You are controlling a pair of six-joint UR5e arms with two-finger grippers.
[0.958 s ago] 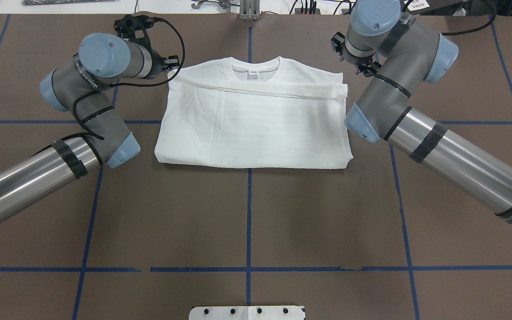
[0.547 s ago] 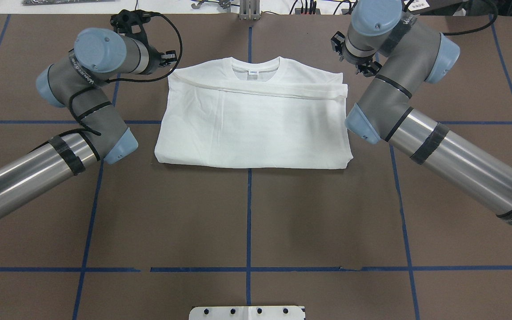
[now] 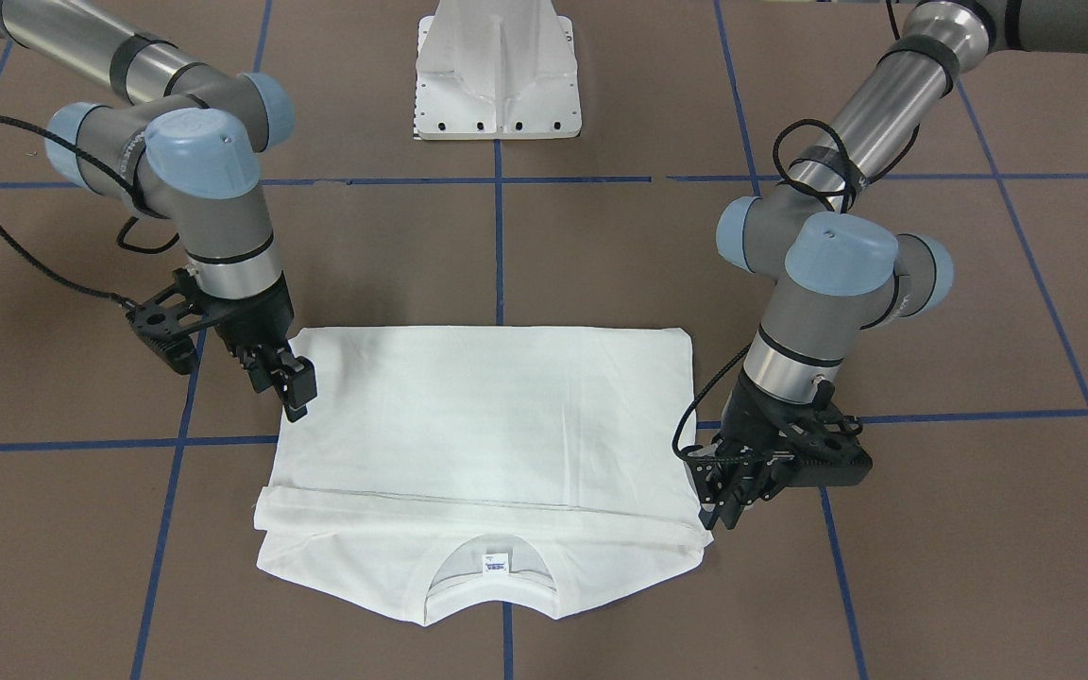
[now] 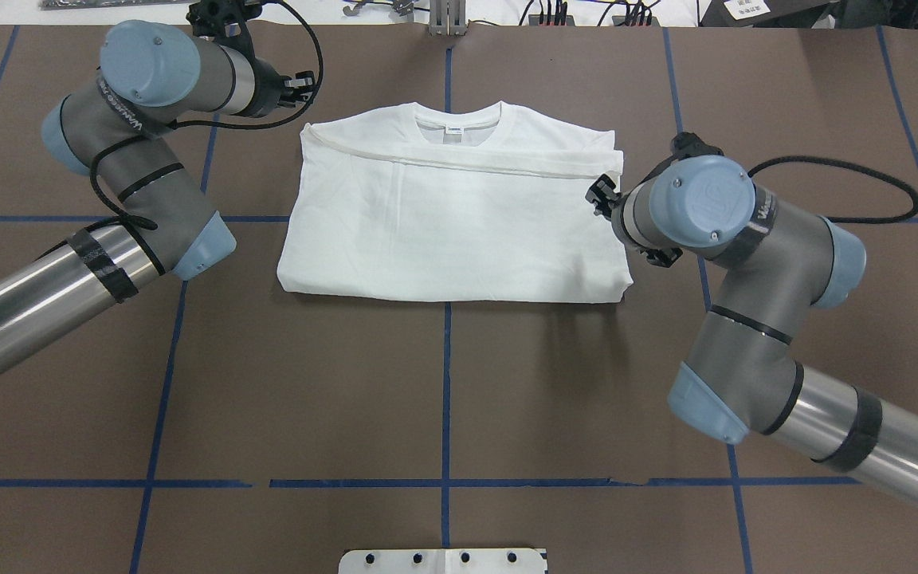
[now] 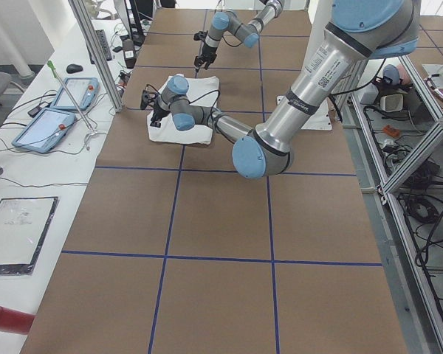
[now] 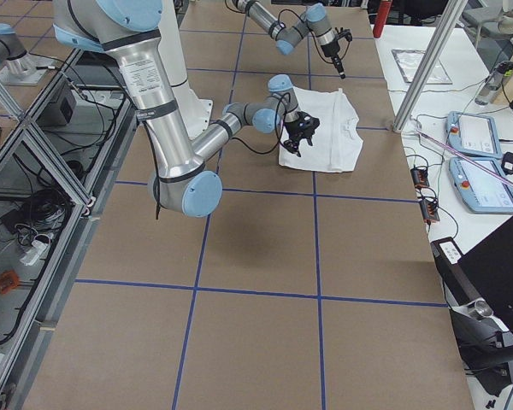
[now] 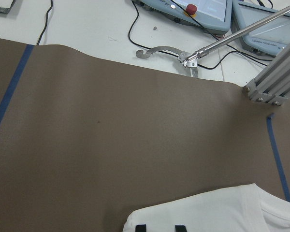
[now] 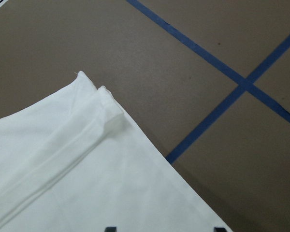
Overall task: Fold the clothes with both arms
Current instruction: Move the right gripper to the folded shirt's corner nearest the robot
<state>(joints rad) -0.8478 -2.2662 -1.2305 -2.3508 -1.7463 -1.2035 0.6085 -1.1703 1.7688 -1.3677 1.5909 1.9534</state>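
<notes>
We find the white T-shirt folded flat on the brown table, collar away from the robot. The left gripper hovers at a collar-end corner, fingers narrowly apart. The right gripper, fingers spread wide, stands at the opposite side edge.

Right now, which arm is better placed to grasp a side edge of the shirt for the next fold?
Probably right. The right gripper hangs open over a side edge of the T-shirt, with cloth beneath it. The left gripper is only at the shoulder corner, mostly over the table.
</notes>
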